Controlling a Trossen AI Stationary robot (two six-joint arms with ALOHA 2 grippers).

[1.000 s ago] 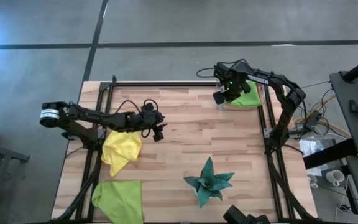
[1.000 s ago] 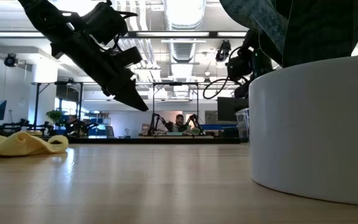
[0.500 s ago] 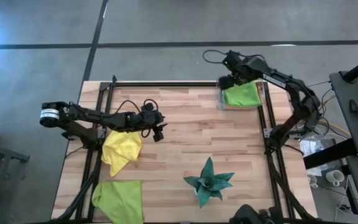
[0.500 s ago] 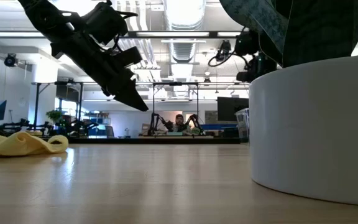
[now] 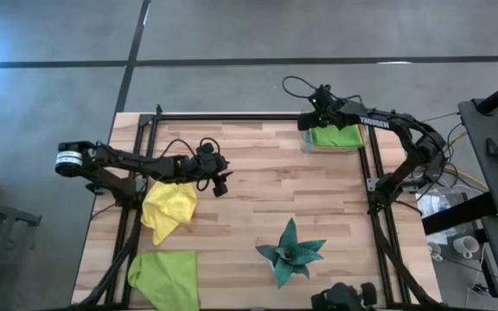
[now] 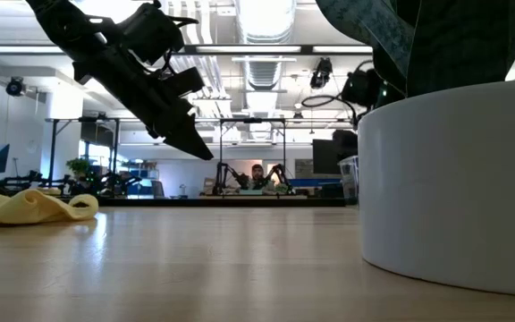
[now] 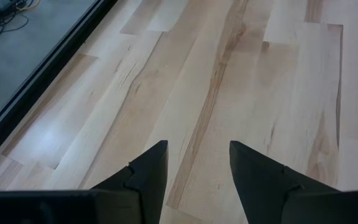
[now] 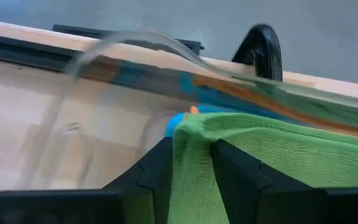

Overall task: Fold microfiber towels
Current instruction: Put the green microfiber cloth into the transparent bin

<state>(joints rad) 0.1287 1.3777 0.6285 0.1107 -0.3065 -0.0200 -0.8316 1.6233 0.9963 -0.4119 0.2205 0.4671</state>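
Right gripper [image 5: 311, 123]: you have it at the far right corner of the table; in its wrist view the two dark fingers [image 8: 156, 171] stand narrow with a ridge of lime green cloth pinched between them.
Folded lime green microfiber towel [image 5: 336, 136]: it lies flat and squared in the clear plastic bin [image 8: 129, 46] at the far right corner; its nap looks fine and fuzzy, with one raised fold at the fingers.
Under that towel: you can see a slip of light blue [image 8: 174, 122] and a speck of orange at its edge; what they belong to cannot be told.
Left gripper [image 5: 223, 184]: it hovers over bare wood left of centre, fingers partly apart with nothing between them.
Crumpled yellow microfiber towel [image 5: 168, 208]: it lies in a loose heap just near of the left arm.
Second lime green microfiber towel [image 5: 165, 276]: it is spread roughly flat at the near left corner, one edge rumpled.
Light wooden plank table [image 5: 258, 207]: it carries all of these.
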